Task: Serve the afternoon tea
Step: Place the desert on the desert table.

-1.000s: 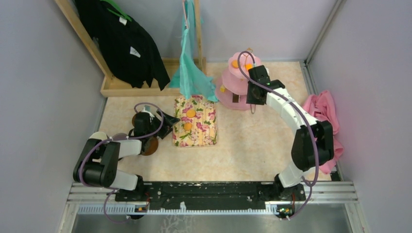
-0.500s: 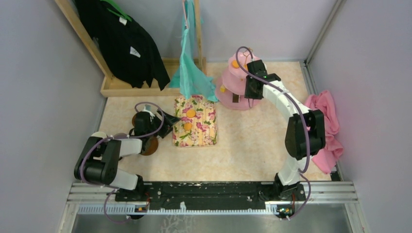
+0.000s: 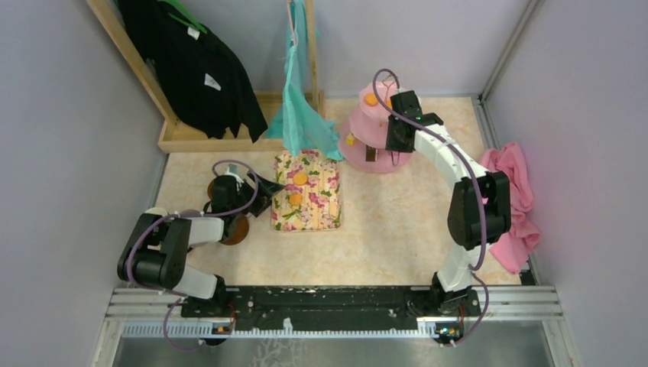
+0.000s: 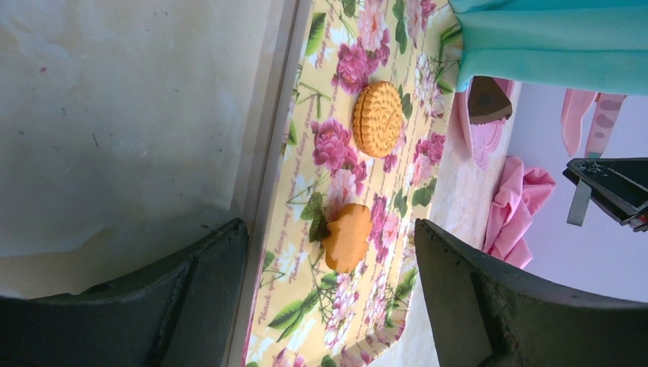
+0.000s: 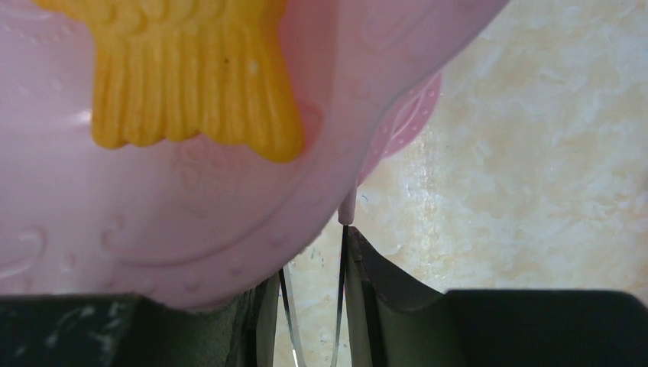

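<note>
Snacks (image 3: 370, 99) in orange, yellow and brown sit on the tiers of the pink three-tier stand (image 3: 353, 158). The right tool (image 5: 315, 306) hangs close against the stand's right side, clamped on what seem to be thin metal tongs (image 5: 339, 294). Well left of the stand, the left tool (image 4: 328, 225) gapes, jaws wide apart, at the edge of a floral tray (image 3: 321, 208) bearing two orange biscuits (image 4: 378, 118).

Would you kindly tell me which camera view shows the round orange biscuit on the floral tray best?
The left wrist view: the round orange biscuit appears large enough to show its ridged pattern. The top external view shows the biscuit only as a small orange dot; the right wrist view does not show it.
</note>
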Robot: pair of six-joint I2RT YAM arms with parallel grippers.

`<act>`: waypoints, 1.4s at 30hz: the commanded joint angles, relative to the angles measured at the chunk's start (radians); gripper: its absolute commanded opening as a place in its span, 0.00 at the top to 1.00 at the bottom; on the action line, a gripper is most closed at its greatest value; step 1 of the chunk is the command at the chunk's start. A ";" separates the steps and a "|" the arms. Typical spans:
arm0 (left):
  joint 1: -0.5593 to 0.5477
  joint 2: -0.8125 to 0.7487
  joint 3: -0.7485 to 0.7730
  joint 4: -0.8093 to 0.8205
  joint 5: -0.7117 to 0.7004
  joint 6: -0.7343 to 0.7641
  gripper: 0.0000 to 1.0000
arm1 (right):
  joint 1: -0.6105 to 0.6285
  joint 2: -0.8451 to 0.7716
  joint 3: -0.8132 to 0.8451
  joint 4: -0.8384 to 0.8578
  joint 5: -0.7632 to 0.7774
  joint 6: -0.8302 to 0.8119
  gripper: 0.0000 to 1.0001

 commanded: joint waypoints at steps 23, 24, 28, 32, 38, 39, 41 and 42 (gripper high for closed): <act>0.004 -0.005 0.005 -0.016 -0.001 0.013 0.14 | -0.029 0.059 0.114 0.073 -0.009 0.017 0.71; 0.004 -0.009 0.003 -0.017 -0.004 0.014 0.14 | -0.030 0.060 0.114 0.071 -0.009 0.017 0.69; 0.004 -0.011 0.001 -0.019 -0.001 0.014 0.14 | -0.030 0.064 0.108 0.069 -0.009 0.015 0.59; 0.004 -0.013 -0.001 -0.018 0.000 0.011 0.14 | -0.031 0.061 0.100 0.073 -0.011 0.017 0.57; 0.004 -0.018 -0.001 -0.020 -0.001 0.010 0.14 | -0.031 0.047 0.086 0.083 -0.012 0.024 0.57; 0.004 -0.018 -0.001 -0.021 -0.001 0.011 0.14 | -0.031 0.040 0.078 0.089 -0.011 0.025 0.58; 0.004 -0.017 -0.001 -0.021 -0.001 0.010 0.14 | -0.031 0.022 0.065 0.096 -0.006 0.026 0.59; 0.004 -0.017 -0.001 -0.021 0.000 0.010 0.14 | -0.031 0.016 0.059 0.099 -0.004 0.025 0.59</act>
